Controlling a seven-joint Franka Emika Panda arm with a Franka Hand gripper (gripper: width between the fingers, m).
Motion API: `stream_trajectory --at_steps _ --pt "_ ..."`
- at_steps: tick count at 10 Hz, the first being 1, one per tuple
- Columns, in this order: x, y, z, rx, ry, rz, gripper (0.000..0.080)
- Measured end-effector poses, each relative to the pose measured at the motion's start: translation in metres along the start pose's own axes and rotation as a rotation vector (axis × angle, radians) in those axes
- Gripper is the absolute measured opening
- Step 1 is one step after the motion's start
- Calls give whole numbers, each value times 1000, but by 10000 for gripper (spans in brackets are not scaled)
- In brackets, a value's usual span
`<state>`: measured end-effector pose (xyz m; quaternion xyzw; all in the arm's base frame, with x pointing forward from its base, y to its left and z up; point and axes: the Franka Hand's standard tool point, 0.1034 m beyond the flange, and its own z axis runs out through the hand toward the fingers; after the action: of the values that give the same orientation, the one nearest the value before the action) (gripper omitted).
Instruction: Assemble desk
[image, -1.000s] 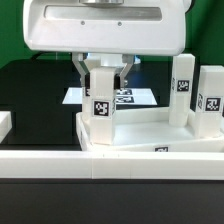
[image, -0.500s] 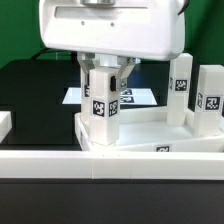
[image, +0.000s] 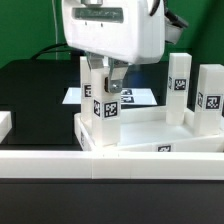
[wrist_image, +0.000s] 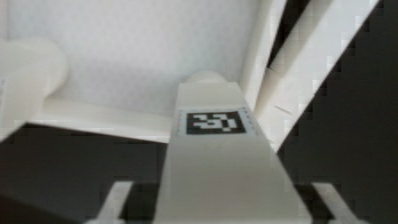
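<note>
White plastic everywhere: the end effector is clamped on a square leg, one finger either side of its upper end, holding it upright over the near corner of the tabletop at the exterior view's left. I'd guess it grips high so the leg's foot stays free to meet the corner socket, though the socket itself is hidden behind the rim. The wrist view looks straight down the leg, its tag facing the camera, with the tabletop's inner wall beyond. Two more legs stand upright at the exterior view's right, apparently already seated. The marker board lies flat on the black bench behind, and a long white rail runs across the front.
</note>
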<state>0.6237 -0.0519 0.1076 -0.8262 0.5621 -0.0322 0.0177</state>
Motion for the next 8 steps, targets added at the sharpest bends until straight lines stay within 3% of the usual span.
stream_trajectory --at_steps 4,6,8 --pt "-1 0 0 3 -6 264 291" --pt "-1 0 0 3 -5 200 291" --pt "-1 0 0 -2 -6 92 525"
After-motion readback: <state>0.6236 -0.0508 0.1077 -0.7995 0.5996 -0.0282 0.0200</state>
